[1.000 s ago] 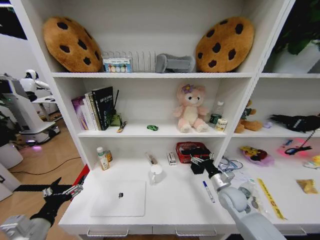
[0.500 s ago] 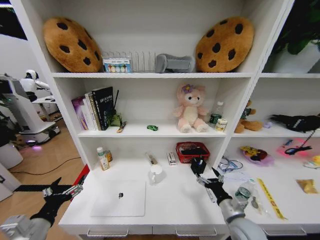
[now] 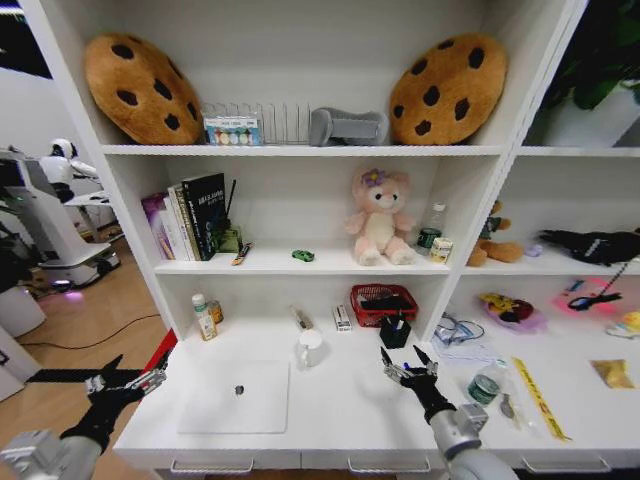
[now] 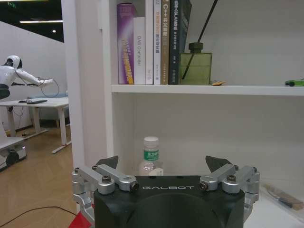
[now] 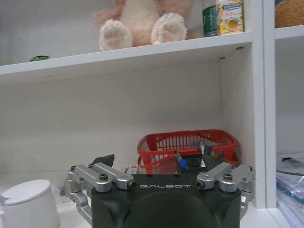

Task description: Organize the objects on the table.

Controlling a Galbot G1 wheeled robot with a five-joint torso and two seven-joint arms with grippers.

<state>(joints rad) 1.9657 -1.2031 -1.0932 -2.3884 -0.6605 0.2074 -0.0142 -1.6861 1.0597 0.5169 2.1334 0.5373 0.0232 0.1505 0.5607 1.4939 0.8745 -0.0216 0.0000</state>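
The slim silver-white laptop [image 3: 235,396] lies closed at the front left of the long white table [image 3: 340,415]. A clear green-labelled bottle [image 3: 203,318] [image 4: 151,154] stands at the back left. The green toy car [image 3: 303,256] [image 5: 39,58] [image 4: 294,82] rests on the shelf above. A blue-capped marker pen [image 5: 179,160] stands in a black holder [image 3: 396,332] before the red basket [image 3: 383,303]. My right gripper [image 3: 403,358] [image 5: 159,161] hovers open and empty just in front of that holder. My left gripper [image 3: 125,382] [image 4: 163,163] hangs open beyond the table's left end.
A white mug [image 3: 311,347] [image 5: 26,199] stands mid-table behind the laptop. Books and a green diffuser jar [image 4: 195,66] fill the shelf's left side, and a plush toy [image 3: 378,215] sits at its right. Clutter covers the neighbouring desk [image 3: 560,380] on the right.
My right gripper has drawn back from the black holder toward the table's front. The marker that lay on the table is now partly hidden beneath it. The left arm has not moved.
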